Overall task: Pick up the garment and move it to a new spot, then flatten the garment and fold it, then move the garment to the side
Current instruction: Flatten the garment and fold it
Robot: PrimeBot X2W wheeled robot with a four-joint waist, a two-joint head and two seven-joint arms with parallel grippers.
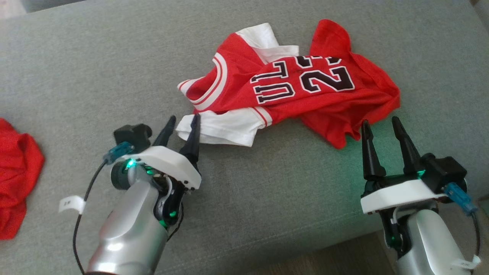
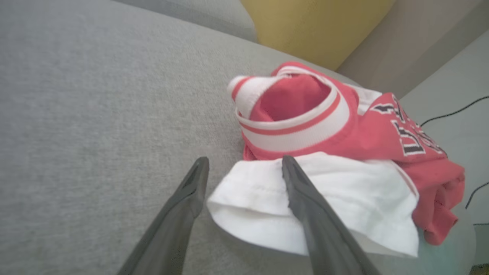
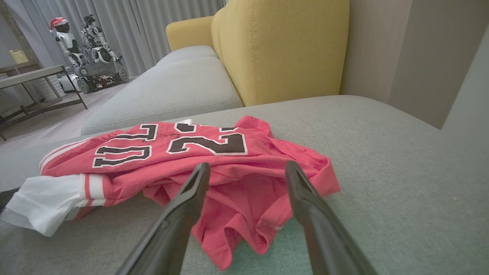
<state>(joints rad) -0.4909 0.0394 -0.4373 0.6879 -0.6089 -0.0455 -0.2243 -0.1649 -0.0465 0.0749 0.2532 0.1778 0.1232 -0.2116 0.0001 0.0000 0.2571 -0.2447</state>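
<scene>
At crumpled jersey (image 1: pixel 301 88), left gripper (image 1: pixel 185 117) spread wide

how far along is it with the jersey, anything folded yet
Done: nothing that shows. The jersey lies crumpled and unfolded on the grey couch.
In hand: the left gripper is open at the white sleeve, and the right gripper is open by the red hem. Neither is closed on cloth.
Left: pick up, move, flatten, fold, set aside.
</scene>
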